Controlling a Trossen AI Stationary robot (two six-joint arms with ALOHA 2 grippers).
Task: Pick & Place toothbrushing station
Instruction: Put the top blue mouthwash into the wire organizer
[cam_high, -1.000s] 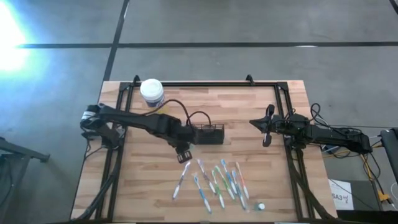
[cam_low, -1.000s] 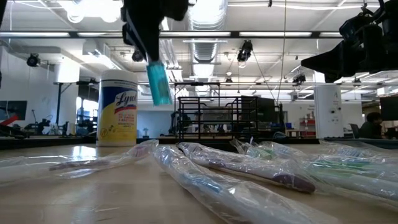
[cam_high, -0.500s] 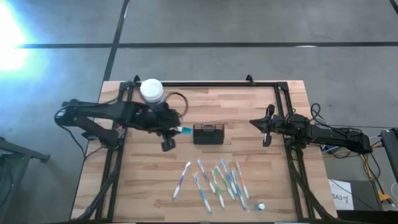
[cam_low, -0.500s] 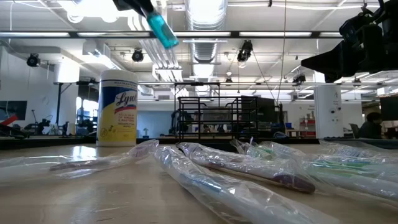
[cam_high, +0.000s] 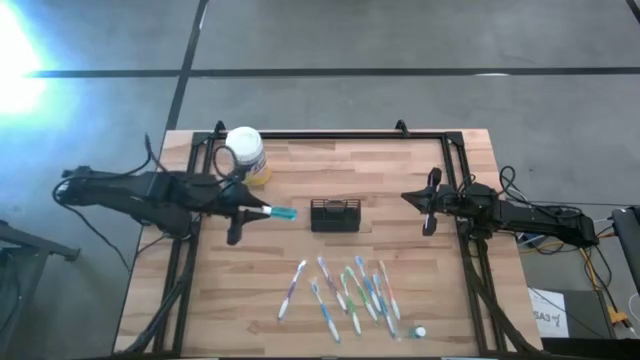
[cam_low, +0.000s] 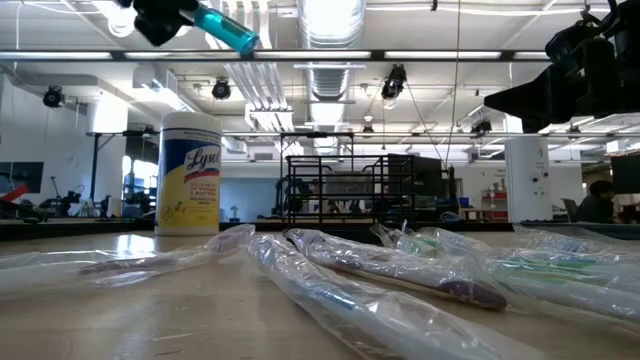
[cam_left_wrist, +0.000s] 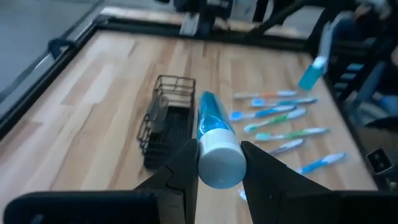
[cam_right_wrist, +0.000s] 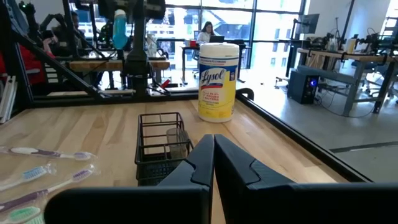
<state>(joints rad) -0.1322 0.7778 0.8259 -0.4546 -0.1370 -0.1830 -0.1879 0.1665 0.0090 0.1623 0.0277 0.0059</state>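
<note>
sitting upright mid-surface, the toothbrushing station looks a light, stiff wire basket; its top rim should suit a pinch. beside it, the left claw clamps a blue tube; beyond, the right claw waits closed, empty.

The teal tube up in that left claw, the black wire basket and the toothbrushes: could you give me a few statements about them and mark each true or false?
1. The left gripper holds a teal tube above the table. True.
2. The tube already lies inside the black wire holder. False: it is in the air beside the holder.
3. The toothbrushes stand upright in the holder. False: they lie wrapped on the table.
4. The right gripper holds nothing. True.
5. The Lysol canister stands upright. True.
</note>
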